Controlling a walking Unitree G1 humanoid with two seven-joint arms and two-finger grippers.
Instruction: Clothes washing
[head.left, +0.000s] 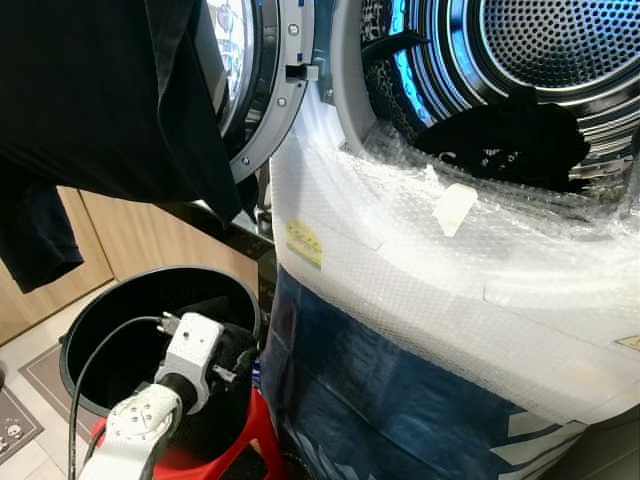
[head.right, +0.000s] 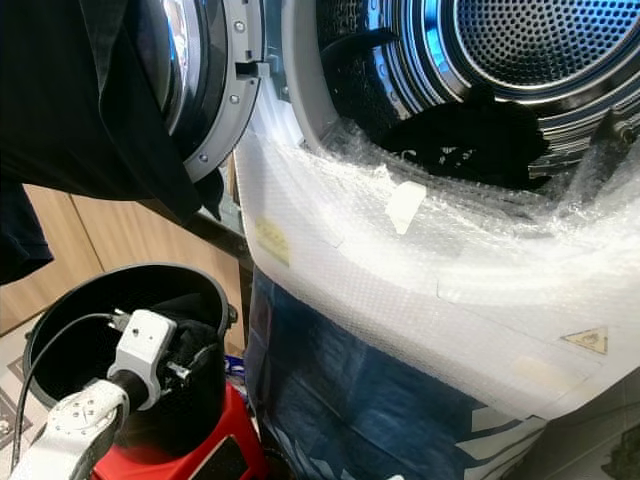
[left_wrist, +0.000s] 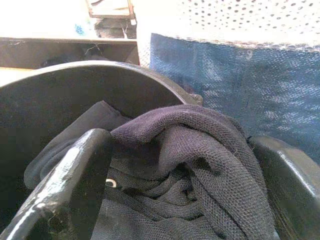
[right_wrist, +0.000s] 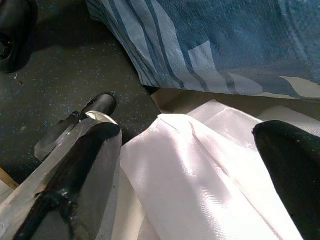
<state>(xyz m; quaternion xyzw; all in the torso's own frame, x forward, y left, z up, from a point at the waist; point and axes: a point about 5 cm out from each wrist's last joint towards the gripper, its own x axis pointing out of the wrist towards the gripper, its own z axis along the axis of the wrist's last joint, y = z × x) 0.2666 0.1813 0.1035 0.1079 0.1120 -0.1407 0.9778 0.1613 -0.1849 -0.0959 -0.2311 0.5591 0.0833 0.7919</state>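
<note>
The front-loading washer stands with its door (head.left: 262, 90) swung open and its drum (head.left: 545, 45) exposed. Dark clothes (head.left: 500, 135) lie in the drum's bottom. A black garment (head.left: 90, 100) hangs over the door. My left arm (head.left: 185, 365) reaches down into a black bucket (head.left: 85, 325). There my left gripper (left_wrist: 180, 180) is open, its fingers (left_wrist: 70, 170) wide on either side of a bunched dark knit garment (left_wrist: 200, 145). My right gripper (right_wrist: 195, 170) hangs open low over white sheeting (right_wrist: 190, 165), holding nothing.
The bucket sits on a red stool (head.left: 250, 435) right beside the washer. Bubble wrap (head.left: 450, 270) covers the washer's front and lower door rim, with blue sheeting (head.left: 380, 400) below. Wooden cabinets (head.left: 140, 235) stand behind on the left. Dark speckled floor (right_wrist: 60, 65) lies under the right gripper.
</note>
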